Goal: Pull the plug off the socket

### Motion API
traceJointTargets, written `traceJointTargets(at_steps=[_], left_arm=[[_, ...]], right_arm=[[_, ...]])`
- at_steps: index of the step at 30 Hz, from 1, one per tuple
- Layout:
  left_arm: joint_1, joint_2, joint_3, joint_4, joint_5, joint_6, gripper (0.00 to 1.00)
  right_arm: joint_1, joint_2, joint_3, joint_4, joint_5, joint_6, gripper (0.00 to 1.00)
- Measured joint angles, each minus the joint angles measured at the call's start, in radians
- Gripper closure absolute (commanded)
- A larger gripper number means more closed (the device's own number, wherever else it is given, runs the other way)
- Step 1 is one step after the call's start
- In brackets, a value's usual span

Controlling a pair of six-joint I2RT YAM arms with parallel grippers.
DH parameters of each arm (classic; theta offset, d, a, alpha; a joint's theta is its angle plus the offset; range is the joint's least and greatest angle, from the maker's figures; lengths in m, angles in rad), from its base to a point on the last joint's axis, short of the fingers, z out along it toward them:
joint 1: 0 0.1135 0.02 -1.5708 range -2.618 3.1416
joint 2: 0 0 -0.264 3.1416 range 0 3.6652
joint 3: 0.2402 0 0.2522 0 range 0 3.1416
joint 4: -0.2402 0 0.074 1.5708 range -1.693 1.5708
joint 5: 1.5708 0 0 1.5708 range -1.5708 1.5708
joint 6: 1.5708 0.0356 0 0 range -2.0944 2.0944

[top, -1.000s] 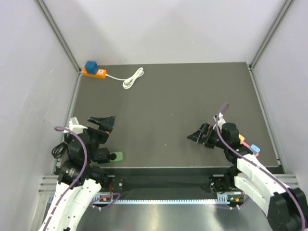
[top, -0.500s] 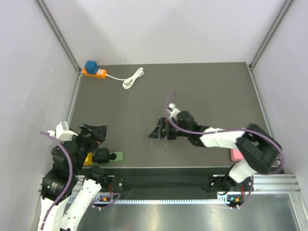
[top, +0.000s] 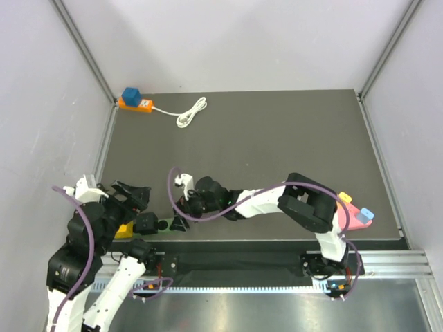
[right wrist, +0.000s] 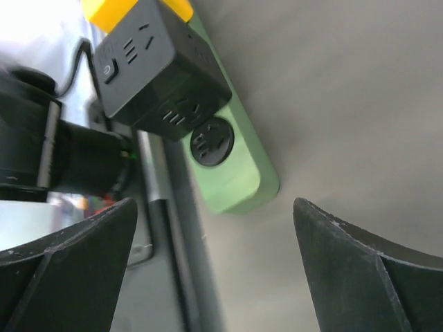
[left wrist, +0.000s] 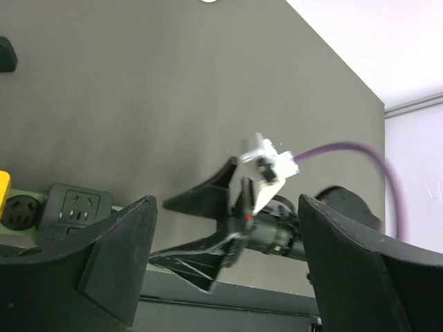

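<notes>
A green socket strip (right wrist: 239, 176) lies at the table's near edge, left of centre. A black cube plug (right wrist: 163, 69) sits in it beside an empty round black socket, with a yellow piece (right wrist: 131, 10) beyond. In the top view the strip (top: 168, 225) and cube plug (top: 145, 223) show beside my right gripper (top: 180, 223). My right gripper (right wrist: 214, 204) is open and empty, just short of the strip's end. My left gripper (top: 135, 196) is open and empty above the strip; in its wrist view (left wrist: 226, 200) the cube plug (left wrist: 73, 207) is at lower left.
An orange socket strip (top: 136, 104) with a blue plug (top: 130, 94) and a coiled white cable (top: 192, 111) lies at the back left corner. A pink object (top: 353, 216) sits at the near right. The right arm (top: 263, 199) stretches across the front of the table.
My right arm has swung from the near right across the table to the green strip at the near left. My left arm has drawn back toward the near left corner.
</notes>
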Motion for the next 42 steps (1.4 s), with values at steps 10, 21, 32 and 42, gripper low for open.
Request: traceJointTargets(at_steps=[10, 21, 32, 42], left_arm=[[0.000, 0.000, 0.054, -0.027, 0.000, 0.028, 0.13], [0.000, 0.000, 0.054, -0.066, -0.001, 0.037, 0.14], [0.000, 0.003, 0.049, -0.047, 0.026, 0.033, 0.23], [0.000, 0.110, -0.073, 0.018, 0.053, -0.019, 0.50]], right_arm=[[0.034, 0.130, 0.191, -0.171, 0.008, -0.472, 0.15], [0.085, 0.206, 0.316, -0.309, 0.035, -0.706, 0.47], [0.092, 0.186, 0.290, -0.314, 0.079, -0.780, 1.00], [-0.004, 0.012, 0.055, -0.305, 0.101, -0.816, 1.00]])
